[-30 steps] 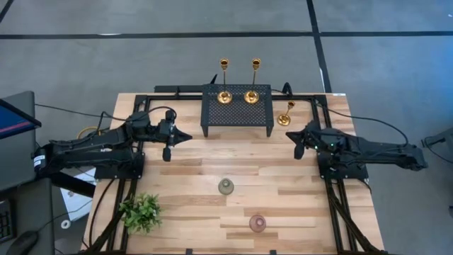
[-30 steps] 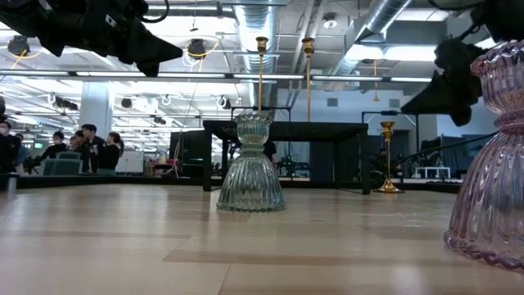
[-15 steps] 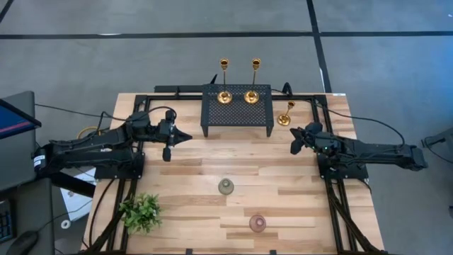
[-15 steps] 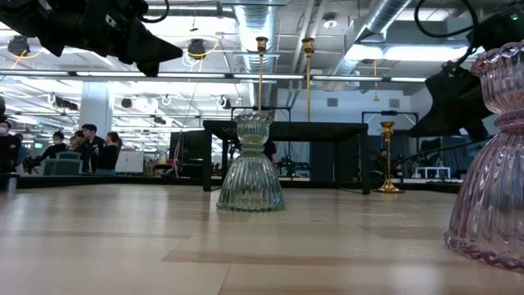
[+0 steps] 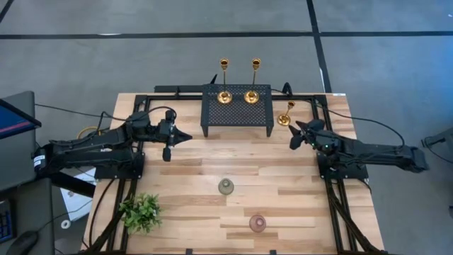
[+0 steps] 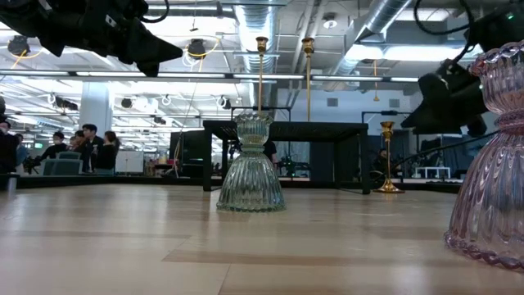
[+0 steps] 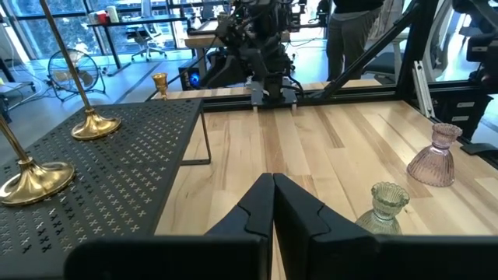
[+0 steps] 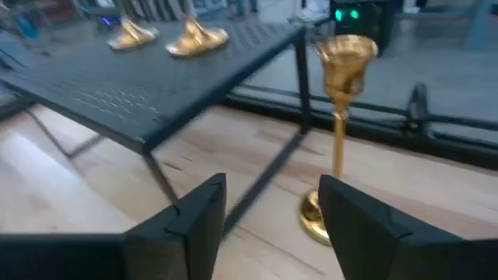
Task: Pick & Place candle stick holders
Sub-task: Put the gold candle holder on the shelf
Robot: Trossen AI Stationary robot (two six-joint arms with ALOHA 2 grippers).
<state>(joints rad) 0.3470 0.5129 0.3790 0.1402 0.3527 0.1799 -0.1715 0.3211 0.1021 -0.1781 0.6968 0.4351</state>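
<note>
High view, right of centre: right gripper (image 5: 296,134) open just below gold candlestick (image 5: 286,113); left gripper (image 5: 185,137) closed, mid-left.

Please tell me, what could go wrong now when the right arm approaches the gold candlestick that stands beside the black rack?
1. The gold candlestick is tall and thin on a small base; a finger of the open right gripper could knock it over.
2. It stands close to the black rack, so the fingers may strike the rack's leg.
3. The grey-green cup and pink cup look safe, being far away.
</note>
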